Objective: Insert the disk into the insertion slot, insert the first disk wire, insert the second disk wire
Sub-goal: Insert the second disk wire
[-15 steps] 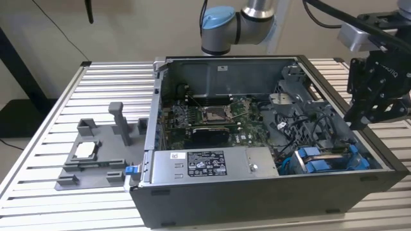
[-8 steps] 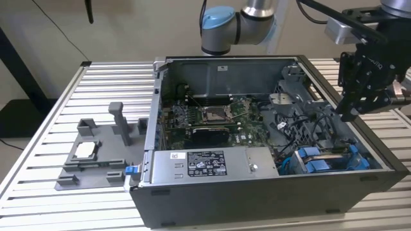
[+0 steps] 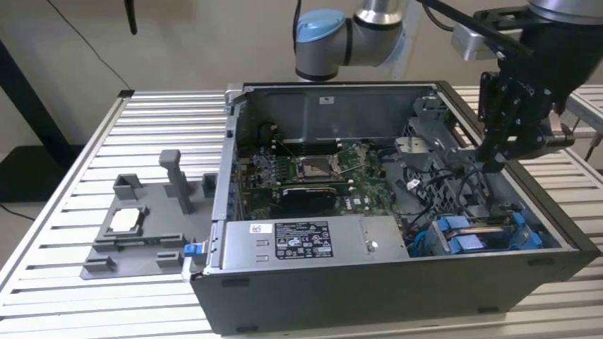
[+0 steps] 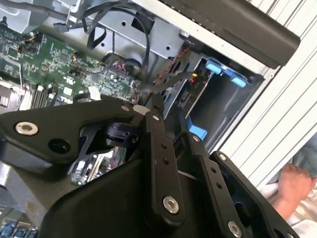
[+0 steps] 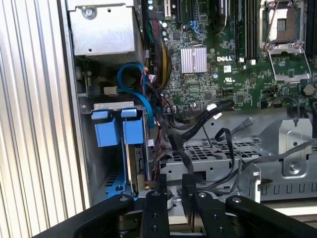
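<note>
Disk point(image 5: 132, 159): inside the insertion slot point(image 5: 96, 168), at the computer case's point(image 3: 396, 300) near corner on the exterior view's right. Seen edge-on as a narrow metallic strip beside bright blue plastic carrier tabs point(image 5: 113, 133), smooth and squared. Label face hidden; depth of seating not determinable.

Slot: rectangular grey sheet-metal cage, matt, hard against the case's side wall.

Gripper point(image 3: 492, 166): black jointed linkage, hanging just inside the case's side edge on the exterior view's right, over a perforated grey metal bracket point(image 5: 208, 153) and a tangle of black cables point(image 5: 198, 126). Fingers slightly apart, not clamped on anything.

Blue flat cable point(image 5: 141, 94): looped from beside the power-supply box point(image 5: 104, 29) down toward the slot. Lower end lost behind the carrier tabs, so connection not confirmed.

Elsewhere in the case: green circuit board point(image 3: 311, 169), densely populated; finned silver heat sink point(image 5: 193, 59); power-supply box grey, labelled, set along the near edge.

Table point(image 3: 75, 176): ribbed aluminium slats, bright. Grey fixture point(image 3: 141, 226) with upright posts beside the case, toward the table's edge on the exterior view's left. Person's hand point(image 4: 294, 184) near the table's edge, partly cut off. Beyond: pale wall point(image 3: 188, 42), dark floor point(image 3: 19, 176).
</note>
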